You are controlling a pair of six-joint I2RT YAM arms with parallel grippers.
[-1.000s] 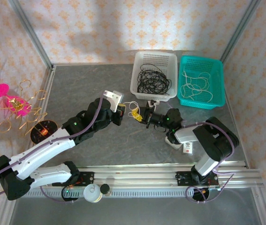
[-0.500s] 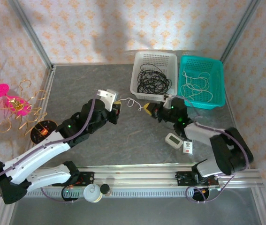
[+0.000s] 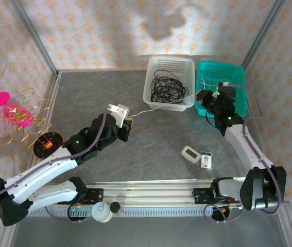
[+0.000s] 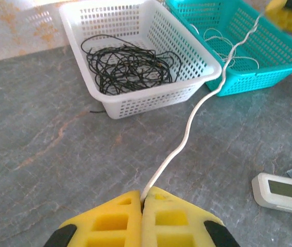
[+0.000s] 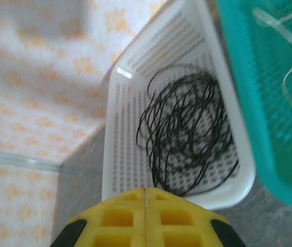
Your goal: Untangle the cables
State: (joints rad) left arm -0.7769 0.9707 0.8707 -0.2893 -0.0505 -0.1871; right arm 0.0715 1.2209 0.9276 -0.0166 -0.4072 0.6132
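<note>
L hand (image 3: 127,123): clenched on the near end of the white cable (image 4: 187,128). Yellow pads are pressed flat together and the cable comes out of the seam between them. Sits well above the desk (image 3: 94,92), about mid-desk, left of the baskets.
R hand (image 3: 203,98): clenched, pads shut w/ no gap in the wrist view. Held at the near-left corner of the teal basket (image 3: 223,114). The cable's far end runs up to its yellow fingertips, so it is grasping that end. The pinch itself isn't visible from its own cam.
White cable: off the desk, strung L hand to R hand w/ a few waves in it — not fully taut. It crosses the near-right corner of the white basket (image 3: 148,82); can't tell if it touches the rim.
Black cables (image 3: 167,87): loose tangled pile inside the white basket, centre to near side. One thin black end pokes out on the desk by the basket's near-left wall.
Other white cables (image 3: 208,82): curled in the teal basket, partly hidden under the R arm.
Baskets: side by side at the far-right of the desk, white on the left, teal on the right, walls just beside each other.
Timer (image 3: 191,154): small white device w/ a screen, flat on the desk nearer than the baskets; small card (image 3: 207,160) just right of it.
Off desk, left: pink & gold wire ornament (image 3: 12,116) — outside the frame rail.
</note>
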